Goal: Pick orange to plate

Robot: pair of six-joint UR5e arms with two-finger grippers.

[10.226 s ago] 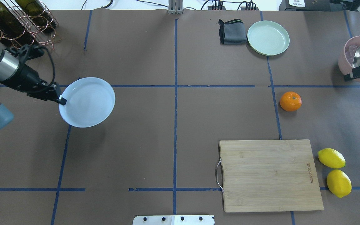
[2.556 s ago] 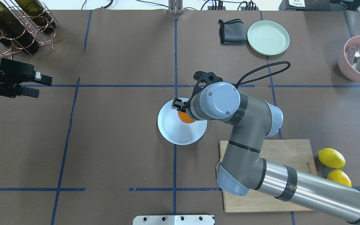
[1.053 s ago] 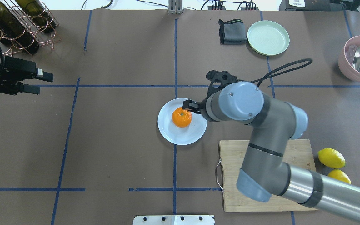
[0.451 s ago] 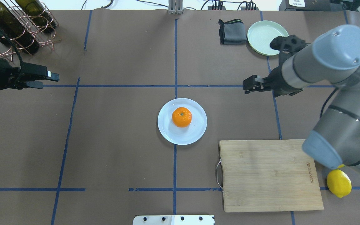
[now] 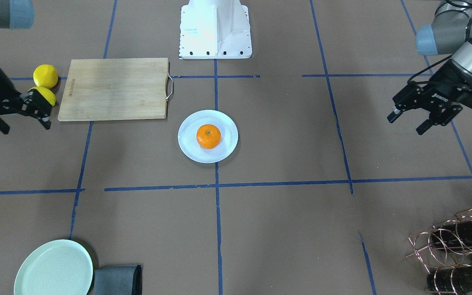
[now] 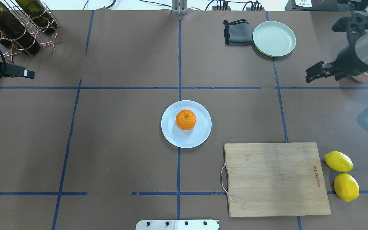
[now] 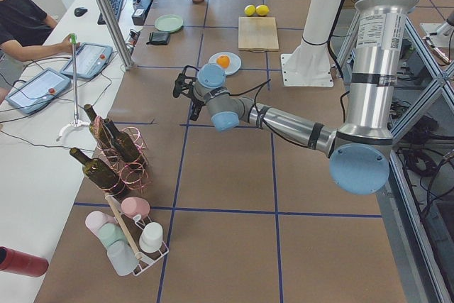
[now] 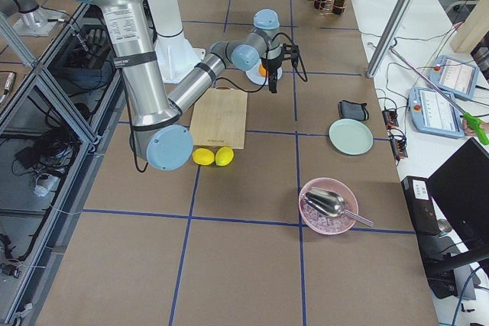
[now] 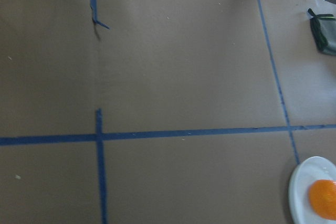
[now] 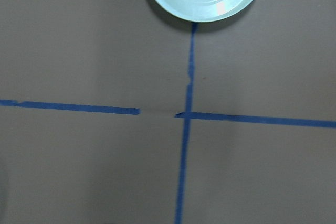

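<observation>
The orange (image 6: 185, 119) sits in the middle of the pale bluish-white plate (image 6: 200, 135) at the table's centre, stem dot up. It shows too in the front view as the orange (image 5: 208, 136) on the plate (image 5: 228, 149), and at the lower right corner of the left wrist view as the orange (image 9: 323, 199). My right gripper (image 6: 309, 75) hangs open and empty far to the right of the plate, in front of the pink bowl. My left gripper (image 5: 404, 125) hovers open and empty at the far left, well away from the plate.
A wooden cutting board (image 6: 275, 179) lies right of the plate, toward the robot, with two lemons (image 6: 342, 175) beside it. A mint-green plate (image 6: 274, 38) and grey cloth (image 6: 236, 32) lie at the back. A wine rack (image 6: 14, 25) fills the far-left corner; a pink bowl (image 8: 327, 205) holds a scoop.
The right gripper let go of the orange on the plate, then drew back up and to the far right. The left gripper slid further toward the left edge.
</observation>
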